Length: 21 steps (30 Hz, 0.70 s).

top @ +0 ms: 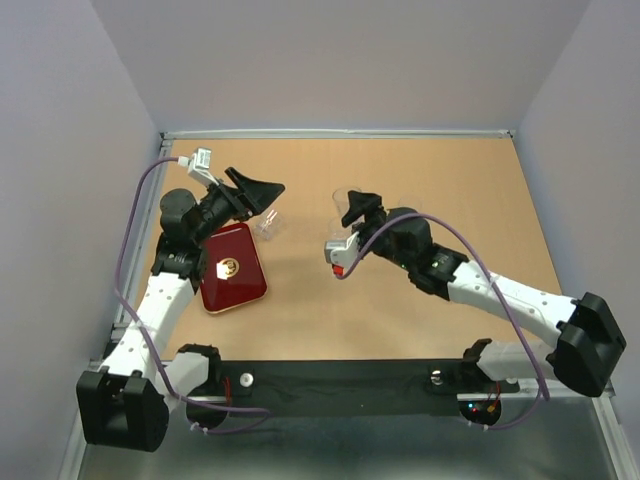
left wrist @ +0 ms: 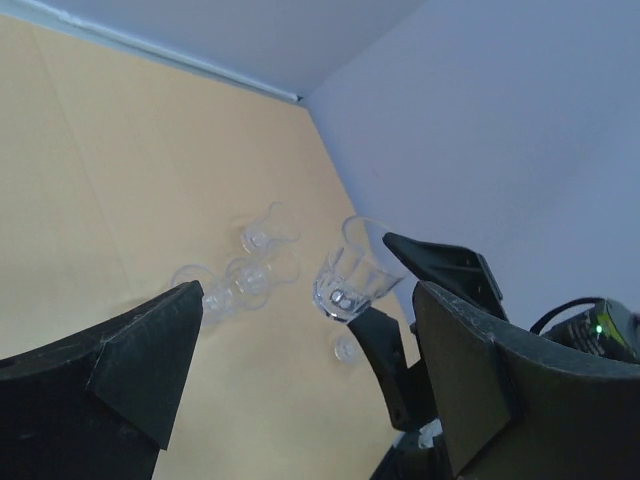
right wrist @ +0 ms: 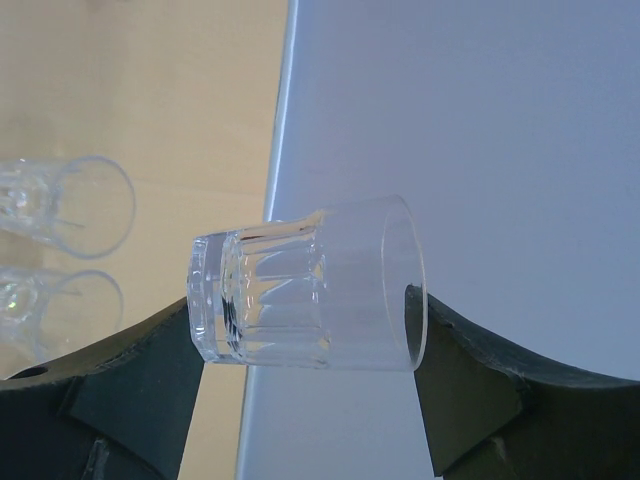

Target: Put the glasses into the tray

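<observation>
The dark red tray point(top: 232, 267) with a gold emblem lies at the left, holding no glasses, partly under my left arm. My right gripper point(top: 356, 210) is shut on a clear glass point(right wrist: 305, 290), held upright above the table, base against the left finger point(right wrist: 130, 390) and rim against the right. That held glass also shows in the left wrist view point(left wrist: 350, 275). My left gripper point(top: 256, 190) is open and empty, just beyond the tray's far corner, over a glass point(top: 268, 226). Several more glasses point(left wrist: 250, 272) stand on the table.
Two standing glasses point(right wrist: 70, 205) show at the left of the right wrist view. Grey walls point(top: 70, 150) close in the wooden table point(top: 460, 190) on the left, far and right sides. Cables loop from both arms.
</observation>
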Motion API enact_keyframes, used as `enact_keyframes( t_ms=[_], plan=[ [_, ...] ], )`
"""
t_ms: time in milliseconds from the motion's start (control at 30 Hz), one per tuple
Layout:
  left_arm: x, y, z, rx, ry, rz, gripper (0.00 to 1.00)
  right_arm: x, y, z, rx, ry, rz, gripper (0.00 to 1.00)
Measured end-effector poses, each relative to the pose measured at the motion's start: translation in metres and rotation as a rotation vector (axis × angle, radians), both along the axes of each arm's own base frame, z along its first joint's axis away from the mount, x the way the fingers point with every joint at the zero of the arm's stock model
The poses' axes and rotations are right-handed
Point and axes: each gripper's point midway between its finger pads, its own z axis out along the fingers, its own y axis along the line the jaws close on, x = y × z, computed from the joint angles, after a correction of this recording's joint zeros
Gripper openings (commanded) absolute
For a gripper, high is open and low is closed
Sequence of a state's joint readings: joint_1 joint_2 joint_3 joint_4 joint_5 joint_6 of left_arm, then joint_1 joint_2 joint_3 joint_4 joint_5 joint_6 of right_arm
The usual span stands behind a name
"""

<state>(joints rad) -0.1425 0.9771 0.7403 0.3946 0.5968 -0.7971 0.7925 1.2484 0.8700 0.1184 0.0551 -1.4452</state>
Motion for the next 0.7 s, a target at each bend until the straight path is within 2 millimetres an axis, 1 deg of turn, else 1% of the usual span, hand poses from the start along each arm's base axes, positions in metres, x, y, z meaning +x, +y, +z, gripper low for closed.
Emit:
enact_keyframes(
  t_ms=[67, 200, 267, 400, 467, 500, 600, 700],
  plan=[
    [0.001, -0.003, -0.008, -0.017, 0.048, -0.018, 0.94, -0.017, 0.013, -0.006, -0.026, -0.045, 0.065, 0.58],
    [0.000, -0.008, -0.022, -0.033, 0.130, -0.051, 0.93, -0.039, 0.031, -0.015, -0.075, -0.096, 0.151, 0.58],
    [-0.003, -0.010, -0.025, -0.031, 0.152, -0.067, 0.92, -0.046, 0.039, -0.013, -0.082, -0.119, 0.181, 0.58],
    [-0.009, -0.012, -0.028, -0.010, 0.184, -0.098, 0.89, -0.061, 0.056, -0.002, -0.073, -0.177, 0.239, 0.58],
    [-0.011, -0.013, -0.033, 0.013, 0.201, -0.109, 0.89, -0.066, 0.062, 0.004, -0.068, -0.204, 0.257, 0.58],
    [-0.012, -0.013, -0.035, 0.023, 0.210, -0.113, 0.88, -0.072, 0.068, 0.005, -0.065, -0.215, 0.277, 0.58],
    [-0.016, -0.014, -0.047, 0.056, 0.246, -0.127, 0.85, -0.081, 0.079, 0.004, -0.070, -0.229, 0.310, 0.58],
    [-0.019, -0.017, -0.059, 0.082, 0.282, -0.145, 0.82, -0.089, 0.088, -0.005, -0.089, -0.224, 0.334, 0.59]
  ],
)
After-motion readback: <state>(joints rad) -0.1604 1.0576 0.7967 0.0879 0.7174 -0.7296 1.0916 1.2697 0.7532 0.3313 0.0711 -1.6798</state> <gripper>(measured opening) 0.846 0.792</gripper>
